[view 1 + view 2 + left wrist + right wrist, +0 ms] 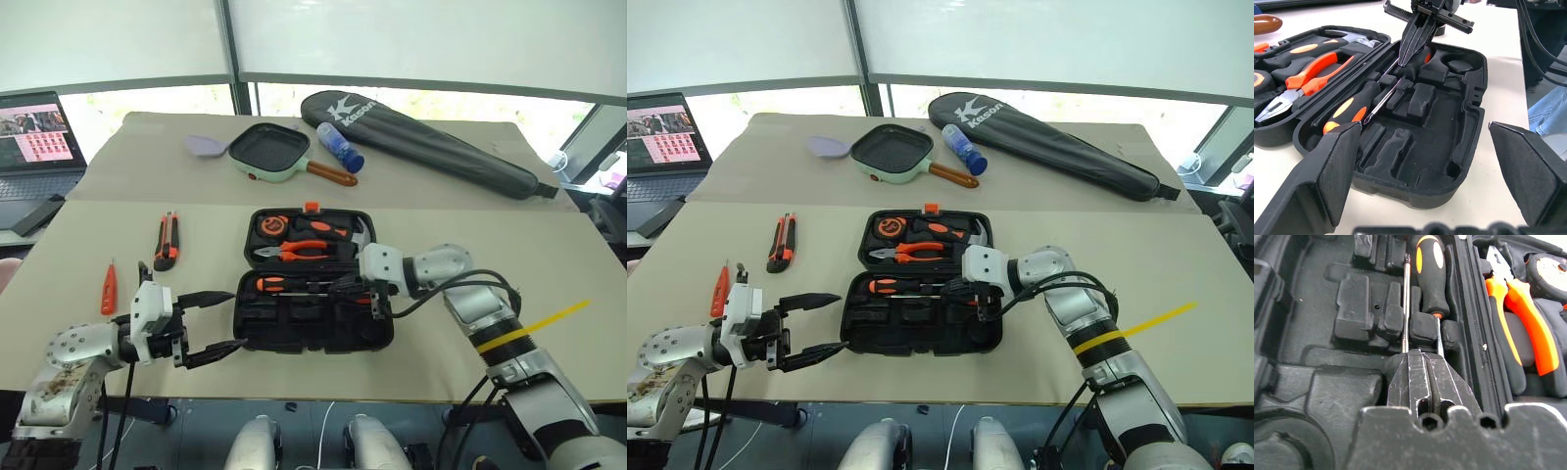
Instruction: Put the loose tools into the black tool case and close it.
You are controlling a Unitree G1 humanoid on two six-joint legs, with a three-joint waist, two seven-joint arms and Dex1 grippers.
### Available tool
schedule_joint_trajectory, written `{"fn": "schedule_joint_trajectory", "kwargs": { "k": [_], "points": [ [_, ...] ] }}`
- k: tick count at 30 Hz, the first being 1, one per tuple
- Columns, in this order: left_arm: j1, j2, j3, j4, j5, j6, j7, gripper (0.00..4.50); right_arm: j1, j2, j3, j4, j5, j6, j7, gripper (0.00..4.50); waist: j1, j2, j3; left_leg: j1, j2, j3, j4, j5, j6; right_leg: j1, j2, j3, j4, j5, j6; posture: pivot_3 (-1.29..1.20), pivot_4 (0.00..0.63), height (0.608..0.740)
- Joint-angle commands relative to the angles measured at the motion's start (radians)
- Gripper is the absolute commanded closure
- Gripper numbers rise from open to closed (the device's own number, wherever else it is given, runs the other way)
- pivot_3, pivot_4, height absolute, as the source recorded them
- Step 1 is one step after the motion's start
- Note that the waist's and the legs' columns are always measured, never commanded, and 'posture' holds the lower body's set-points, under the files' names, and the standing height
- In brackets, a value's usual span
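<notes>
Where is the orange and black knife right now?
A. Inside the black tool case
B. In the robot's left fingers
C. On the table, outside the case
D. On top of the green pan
C: the utility knife lies on the bare table, on the robot's left of the open black tool case, apart from it, and the open left gripper holds nothing.

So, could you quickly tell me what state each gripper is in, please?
Left gripper: open, empty.
Right gripper: shut, tips down in the case; a hold cannot be told.
</notes>
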Motion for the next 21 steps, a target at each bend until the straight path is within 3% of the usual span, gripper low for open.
{"fn": "schedule_joint_trajectory", "kwargs": {
  "k": [1, 5, 7, 11, 13, 17, 19, 21],
  "points": [
    [0.028, -0.006, 0.040, -0.027, -0.009, -0.014, 0.021, 0.00, 0.009, 0.010, 0.027, -0.036, -0.025, 0.025, -0.004, 4.49, -0.001, 0.000, 0.000, 0.000, 0.000, 0.000, 0.000, 0.000, 0.000, 0.000, 0.000, 0.000, 0.000, 0.000, 0.000, 0.00, 0.150, 0.740],
    [0.091, -0.011, 0.104, -0.030, -0.028, -0.016, 0.043, 0.00, 0.032, 0.006, -0.108, -0.113, 0.117, 0.025, -0.011, 4.49, -0.001, 0.000, 0.000, -0.001, 0.002, -0.001, -0.001, 0.000, 0.000, -0.002, 0.000, 0.000, 0.000, 0.000, 0.000, 0.00, 0.150, 0.740],
    [0.136, -0.022, 0.160, -0.015, -0.041, -0.017, 0.062, 0.00, 0.067, -0.039, -0.180, -0.194, 0.248, 0.161, 0.042, 3.92, 0.001, 0.000, 0.001, -0.002, 0.002, -0.002, -0.001, 0.000, 0.000, -0.002, -0.001, 0.000, 0.000, 0.000, 0.000, 0.00, 0.150, 0.740],
    [0.227, -0.073, 0.308, 0.056, -0.058, -0.042, 0.126, 0.00, 0.175, -0.124, -0.311, -0.256, 0.306, 0.162, 0.006, 2.85, 0.008, -0.001, 0.001, -0.002, 0.002, -0.003, -0.001, 0.000, 0.000, -0.001, -0.002, 0.000, -0.002, 0.000, 0.000, 0.00, 0.150, 0.740],
    [0.284, -0.101, 0.402, 0.103, -0.060, -0.061, 0.171, 0.00, 0.279, -0.153, -0.403, -0.294, 0.348, 0.117, -0.002, 2.03, 0.008, -0.004, 0.000, -0.002, 0.002, -0.003, -0.001, 0.000, 0.000, -0.001, -0.002, 0.000, -0.002, 0.000, 0.000, 0.00, 0.150, 0.740],
    [0.334, -0.151, 0.552, 0.180, -0.061, -0.094, 0.283, 0.00, 0.442, -0.086, -0.570, -0.364, 0.535, 0.000, 0.039, 0.70, 0.005, -0.007, 0.001, -0.001, 0.003, -0.002, -0.003, -0.001, 0.000, -0.002, -0.001, 0.000, -0.002, -0.001, -0.001, 0.00, 0.150, 0.740],
    [0.359, -0.171, 0.631, 0.213, -0.060, -0.043, 0.404, 0.00, 0.547, -0.075, -0.607, -0.405, 0.540, -0.024, 0.024, 0.02, 0.004, -0.007, 0.001, -0.001, 0.005, -0.002, -0.003, -0.001, 0.000, -0.001, 0.000, 0.000, -0.002, -0.001, -0.002, 0.00, 0.150, 0.740],
    [0.397, -0.184, 0.687, 0.209, -0.091, 0.072, 0.509, 0.00, 0.677, -0.038, -0.632, -0.436, 0.520, -0.120, 0.026, 0.02, 0.005, -0.008, 0.000, 0.000, 0.006, -0.001, -0.003, -0.001, -0.001, -0.001, 0.000, 0.000, -0.002, -0.001, -0.002, 0.00, 0.150, 0.740]
  ]
}}
